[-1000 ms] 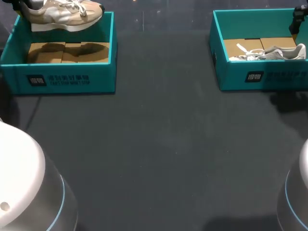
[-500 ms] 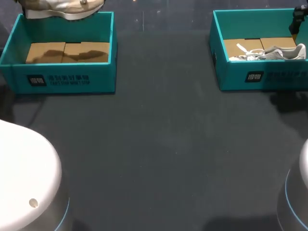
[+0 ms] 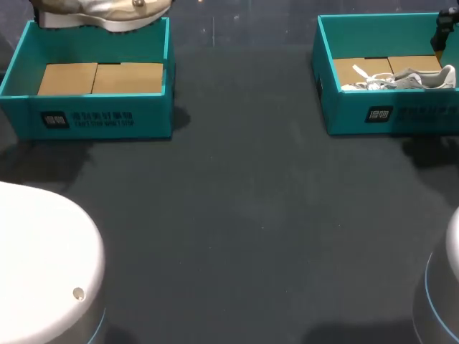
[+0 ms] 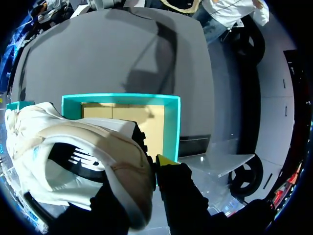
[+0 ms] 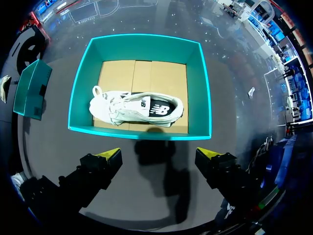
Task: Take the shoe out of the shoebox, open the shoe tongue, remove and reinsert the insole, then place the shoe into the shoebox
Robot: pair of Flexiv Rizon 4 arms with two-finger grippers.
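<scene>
The shoe [image 3: 100, 11] has been lifted higher within the last second. It was just above the back rim of the left box [image 3: 93, 118] and is now carried almost out of the head view's top edge, and its shadow is gone from the box's cardboard floor. In the left wrist view the shoe [image 4: 78, 161] is seen hanging over the box's teal rim [image 4: 122, 96]. It is held at the heel by the left gripper [image 4: 146, 169]. Only one yellow tip is shown, so the pinch is inferred from the shoe being held aloft. Taking it out can be judged done; the tongue and insole are untouched. Nothing has changed at the right: the second shoe [image 5: 137, 108] is lying in the right box [image 5: 146, 36], and the right gripper [image 5: 159, 155] is held above the box's near wall with its jaws spread wide.
</scene>
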